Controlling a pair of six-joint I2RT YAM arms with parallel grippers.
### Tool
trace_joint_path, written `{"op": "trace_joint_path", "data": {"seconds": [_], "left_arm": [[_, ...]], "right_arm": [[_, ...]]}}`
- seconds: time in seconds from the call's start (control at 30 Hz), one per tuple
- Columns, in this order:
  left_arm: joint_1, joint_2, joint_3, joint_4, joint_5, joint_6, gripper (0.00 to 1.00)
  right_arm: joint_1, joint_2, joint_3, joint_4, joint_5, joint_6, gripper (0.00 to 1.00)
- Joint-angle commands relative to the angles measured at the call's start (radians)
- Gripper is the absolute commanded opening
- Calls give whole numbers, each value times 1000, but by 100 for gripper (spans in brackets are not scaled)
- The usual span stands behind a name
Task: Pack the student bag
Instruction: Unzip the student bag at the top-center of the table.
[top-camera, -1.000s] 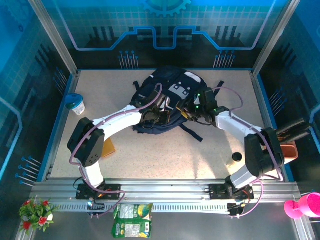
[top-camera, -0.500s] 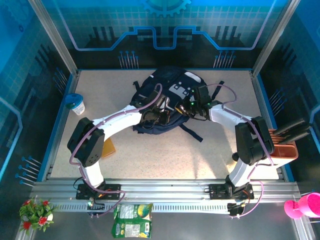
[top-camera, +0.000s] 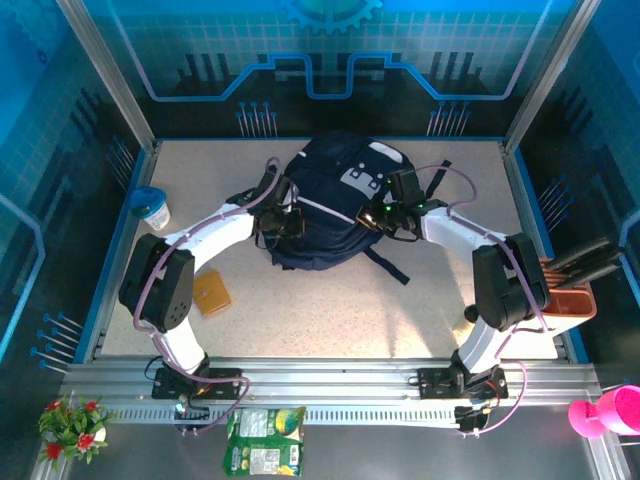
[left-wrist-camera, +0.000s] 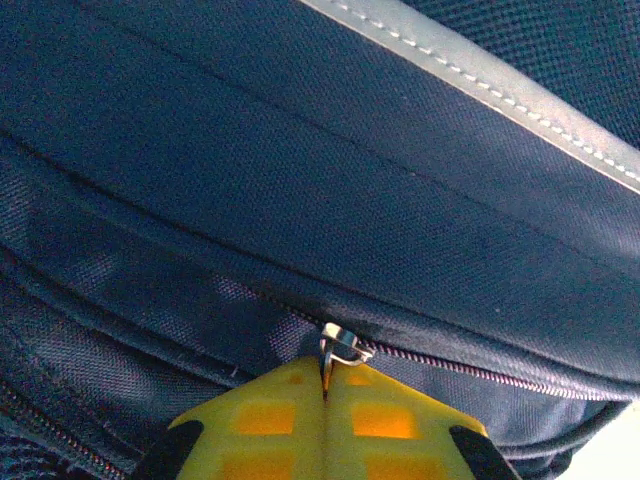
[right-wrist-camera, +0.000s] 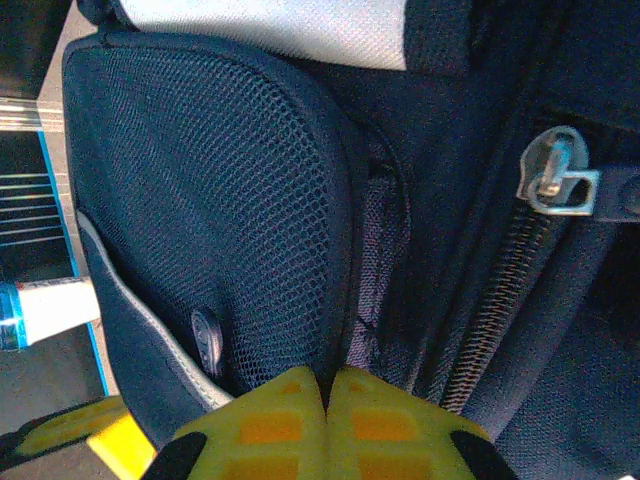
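Observation:
The student bag (top-camera: 330, 195), dark navy with a thin white stripe and a white patch, lies in the middle of the table. My left gripper (top-camera: 275, 222) is at the bag's left side. In the left wrist view its yellow fingers (left-wrist-camera: 260, 420) are shut on a small metal zipper pull (left-wrist-camera: 343, 345) on a zip line below the white stripe (left-wrist-camera: 480, 75). My right gripper (top-camera: 386, 216) is at the bag's right side. In the right wrist view it (right-wrist-camera: 328, 385) is shut on a fold of bag fabric beside the mesh side pocket (right-wrist-camera: 230, 210). A second zipper slider (right-wrist-camera: 555, 180) hangs free there.
A white cup with a blue lid (top-camera: 151, 208) stands at the table's left edge. A small brown flat item (top-camera: 212, 292) lies near the left arm. An orange container (top-camera: 567, 303) and a small black round object (top-camera: 473, 313) sit at the right.
My left gripper has moved left along the bag with the zipper pull, and the bag's dark opening no longer shows. My right gripper has shut on the bag's right side.

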Motion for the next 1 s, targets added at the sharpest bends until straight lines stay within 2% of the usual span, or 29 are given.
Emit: {"op": "trace_joint_path", "data": {"seconds": [0.0,0.23,0.4,0.47,0.57,0.8,0.97], "left_arm": [[-19,-67,-3,-14,34,46,0],[-139,-66,31,-53,-5,73,0],[-229,-12,95,-57,1,53,0],[-253,16,132,-58,4,54,0],[-282,63,187,-69,3,68,0],[-326,142,284,-98,-24,120,0],[-334,156,295,-108,-28,125,0]], "right_arm": [[-62,-14,40,-43,38,-72,2],[-139,-25,61,-51,-43,-135,10],[-191,-130,-16,-52,-49,-114,28],[-201,-186,-51,-80,-18,-98,37],[-198,-275,-121,-106,29,-47,44],[-122,-427,-278,-83,115,170,49],[-60,-391,-281,-29,121,249,50]]}}
